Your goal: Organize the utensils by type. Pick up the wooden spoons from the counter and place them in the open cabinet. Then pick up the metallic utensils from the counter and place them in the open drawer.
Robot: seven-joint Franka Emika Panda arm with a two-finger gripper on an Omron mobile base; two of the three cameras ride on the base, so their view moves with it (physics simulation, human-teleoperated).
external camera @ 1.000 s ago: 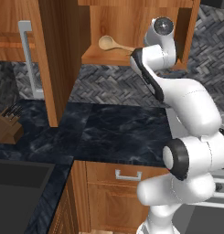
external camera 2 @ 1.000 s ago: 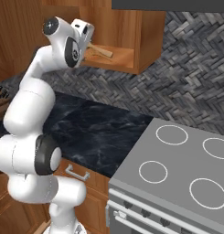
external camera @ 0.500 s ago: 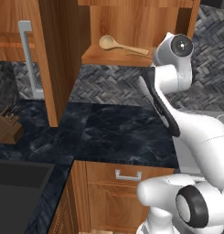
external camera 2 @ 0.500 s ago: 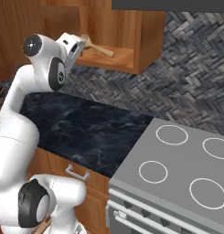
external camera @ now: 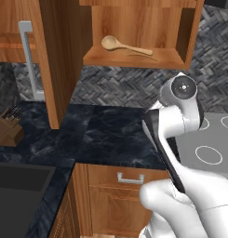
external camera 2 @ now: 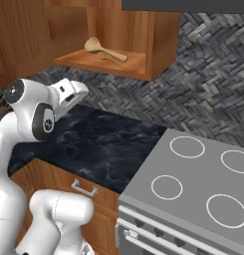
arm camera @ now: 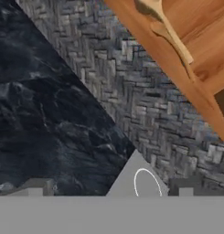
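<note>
Step in hand: the wood is stored, so go on to the metal spoon. My gripper (arm camera: pixel 109 189) stands with jaws fully apart and nothing between them. Both wooden spoons rest on the floor of the open cabinet (external camera: pixel 134 59). The large wooden spoon (external camera: pixel 120 45) lies at 12 o'clock in the left base view, with the thin wooden spoon (external camera: pixel 144 56) just beside its handle. Procedure: swing down clear of the shelf edge, find the metal spoon on the counter (external camera: pixel 110 135), set the jaws across its handle, then descend vertically before closing. The left base view adds the cabinet door (external camera: pixel 13 28) at 10 o'clock, a knife block (external camera: pixel 7 125) at 9 o'clock and the sink (external camera: pixel 17 186) at 7 o'clock. The right base view adds the stove top (external camera 2: pixel 193 184) at 4 o'clock. The hand view puts the spoons at 1 o'clock.
</note>
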